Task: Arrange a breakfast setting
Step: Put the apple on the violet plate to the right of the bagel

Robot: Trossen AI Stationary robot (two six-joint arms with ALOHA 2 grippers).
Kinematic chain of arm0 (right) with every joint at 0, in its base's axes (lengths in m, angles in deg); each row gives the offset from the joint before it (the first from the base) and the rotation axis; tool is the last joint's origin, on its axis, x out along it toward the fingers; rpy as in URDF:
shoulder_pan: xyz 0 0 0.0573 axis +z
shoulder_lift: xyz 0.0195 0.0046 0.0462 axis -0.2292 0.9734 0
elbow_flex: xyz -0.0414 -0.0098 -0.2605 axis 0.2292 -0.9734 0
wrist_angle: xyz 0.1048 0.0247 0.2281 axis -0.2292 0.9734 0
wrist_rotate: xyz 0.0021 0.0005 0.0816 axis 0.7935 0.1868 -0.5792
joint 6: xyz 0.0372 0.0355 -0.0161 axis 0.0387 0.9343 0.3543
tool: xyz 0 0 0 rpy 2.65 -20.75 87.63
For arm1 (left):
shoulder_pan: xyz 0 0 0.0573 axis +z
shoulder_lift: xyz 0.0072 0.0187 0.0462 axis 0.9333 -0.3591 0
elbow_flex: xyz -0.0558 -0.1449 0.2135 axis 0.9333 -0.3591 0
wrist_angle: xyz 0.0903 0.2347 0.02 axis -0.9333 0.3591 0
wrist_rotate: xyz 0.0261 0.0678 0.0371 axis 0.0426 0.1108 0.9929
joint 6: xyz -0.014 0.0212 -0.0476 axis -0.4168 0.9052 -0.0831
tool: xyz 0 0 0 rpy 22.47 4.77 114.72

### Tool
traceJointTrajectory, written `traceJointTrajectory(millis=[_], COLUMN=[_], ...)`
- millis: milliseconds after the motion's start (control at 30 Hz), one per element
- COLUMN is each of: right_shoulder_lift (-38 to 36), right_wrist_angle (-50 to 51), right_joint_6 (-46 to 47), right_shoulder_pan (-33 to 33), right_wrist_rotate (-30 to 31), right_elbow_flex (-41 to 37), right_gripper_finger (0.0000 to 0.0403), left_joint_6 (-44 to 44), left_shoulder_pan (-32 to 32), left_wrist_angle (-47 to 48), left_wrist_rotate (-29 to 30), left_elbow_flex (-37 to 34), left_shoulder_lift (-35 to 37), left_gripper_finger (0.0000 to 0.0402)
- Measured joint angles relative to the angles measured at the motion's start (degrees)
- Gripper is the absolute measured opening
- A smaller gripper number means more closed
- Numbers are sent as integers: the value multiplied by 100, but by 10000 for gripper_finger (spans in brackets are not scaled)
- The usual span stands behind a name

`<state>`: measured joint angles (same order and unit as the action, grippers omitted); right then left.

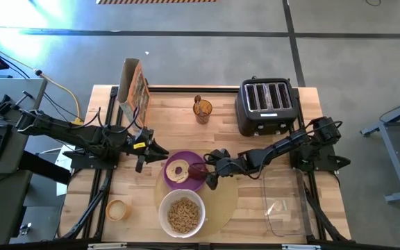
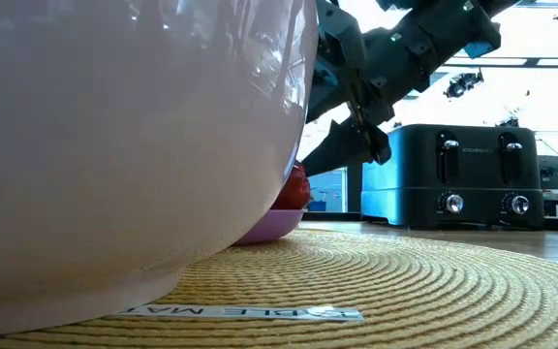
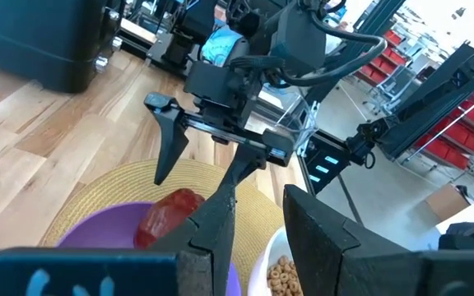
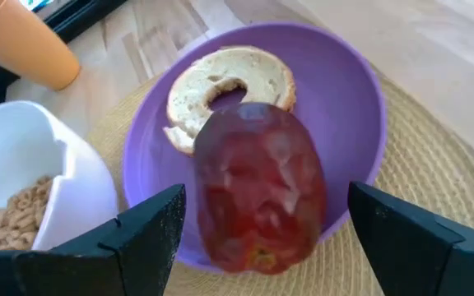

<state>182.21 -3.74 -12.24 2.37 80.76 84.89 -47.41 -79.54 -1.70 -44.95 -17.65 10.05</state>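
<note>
A red apple (image 4: 262, 189) lies on the small purple plate (image 4: 344, 107), beside and partly over the bagel (image 4: 229, 82). The plate sits on the round tan mat (image 1: 221, 201). The white bowl (image 1: 165, 201) of brown cereal (image 1: 182, 215) stands on the mat's near part. My right gripper (image 1: 210, 172) is open just above the plate, one finger on either side of the apple and apart from it. My left gripper (image 1: 151, 149) is open and empty, left of the plate. A spoon stands in the amber cup at the far middle.
A black four-slot toaster (image 1: 266, 104) stands at the far right. A cereal box (image 1: 134, 87) stands at the far left and an amber cup (image 1: 202, 109) at the far middle. A small orange cup (image 1: 117, 209) is near left, and a clear container (image 1: 283, 201) near right.
</note>
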Motion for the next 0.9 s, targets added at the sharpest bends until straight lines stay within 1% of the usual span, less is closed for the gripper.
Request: traceJointTrajectory(millis=[100, 267, 533, 900], right_shoulder_lift=[0, 0, 0, 0], right_wrist_angle=[1, 13, -18, -396], right_joint_6=[119, 453, 899, 1101], right_shoulder_pan=[-24, -24, 14, 94], right_wrist_rotate=[25, -346, -664, -1086], right_elbow_flex=[0, 0, 0, 0], right_gripper_finger=[317, 317, 317, 317], left_joint_6=[0, 2, 2, -4], left_shoulder_pan=[0, 0, 0, 0], left_wrist_angle=[-1, 0, 2, 0], left_wrist_rotate=[0, 0, 0, 0], left_elbow_flex=[0, 0, 0, 0], left_shoulder_lift=[0, 0, 0, 0], left_gripper_finger=[95, 95, 95, 95])
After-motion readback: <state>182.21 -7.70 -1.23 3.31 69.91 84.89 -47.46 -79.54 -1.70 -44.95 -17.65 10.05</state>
